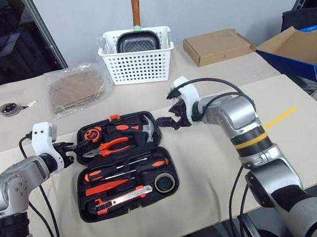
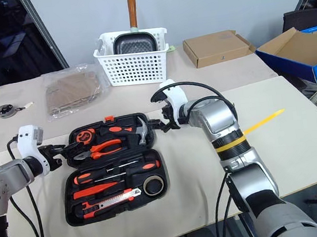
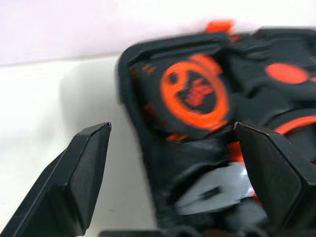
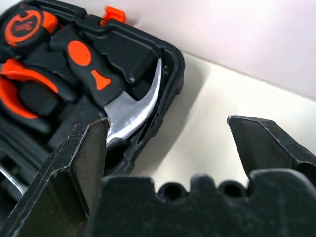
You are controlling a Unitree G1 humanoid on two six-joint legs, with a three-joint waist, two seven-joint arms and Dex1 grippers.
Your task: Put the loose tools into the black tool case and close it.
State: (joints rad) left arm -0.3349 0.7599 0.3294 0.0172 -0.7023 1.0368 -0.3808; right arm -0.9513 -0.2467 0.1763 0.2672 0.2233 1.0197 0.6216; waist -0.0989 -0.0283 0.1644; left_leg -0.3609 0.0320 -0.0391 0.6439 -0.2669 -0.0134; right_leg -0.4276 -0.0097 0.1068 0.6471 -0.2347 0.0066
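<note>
Left eye view: black tool case (image 1: 124, 166) lies open on the table (image 1: 210, 164), tools slotted inside, tape roll (image 1: 166, 182) at its near corner. Left gripper (image 1: 70, 154) and right gripper (image 1: 168, 121) flank its far half, fingers wide, holding nothing. No writing is legible. White basket (image 1: 137, 56) stands beyond.
</note>
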